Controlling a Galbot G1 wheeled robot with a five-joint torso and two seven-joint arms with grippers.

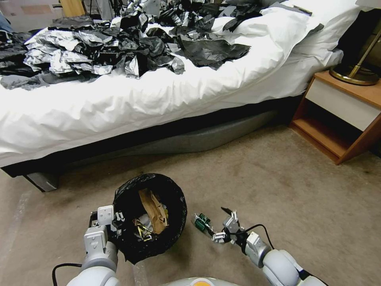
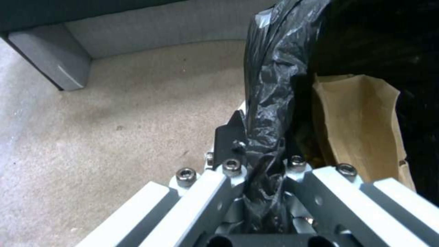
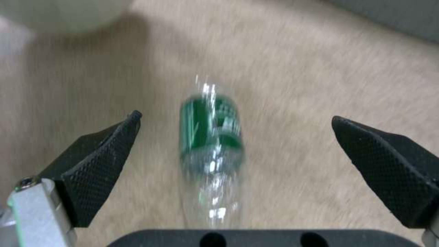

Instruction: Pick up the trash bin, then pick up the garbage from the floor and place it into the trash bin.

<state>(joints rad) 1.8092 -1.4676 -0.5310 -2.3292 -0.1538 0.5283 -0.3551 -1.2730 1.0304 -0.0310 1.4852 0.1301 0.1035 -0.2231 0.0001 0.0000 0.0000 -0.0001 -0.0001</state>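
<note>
The left claw [image 1: 115, 222] is clenched on the rim of the trash bin [image 1: 176, 222], its fingers [image 2: 228, 137] pinching the wall with a fold of the glossy black liner [image 2: 270, 103] caught between them. The bin sits tilted just to the right of this claw, its mouth turned up toward the head camera, and beyond the claw lies the grey base of the bed [image 1: 190, 141], whose white cover carries crumpled black-and-silver foil sheets [image 1: 119, 47]. Inside the bin, close past the claw's fingertips, a brown paper bag [image 1: 152, 210] stands on edge against the liner, with yellow snack wrappers [image 1: 143, 232] and something white beneath it. To the right of the bin, on the beige carpet [image 1: 278, 178], lies the green-labelled clear bottle [image 1: 202, 223], on its side and apart from the bin. The right claw [image 1: 225, 224] is just beside it, low over the floor and released: its two black textured pads [image 3: 98, 164] stand wide apart, and in the right wrist view the bottle lies lengthwise between them, touching neither, its green label at the end farther from the claw. Well off to the right of this claw stands a wooden nightstand [image 1: 341, 115] with a brass lamp base [image 1: 355, 75] on top.
</note>
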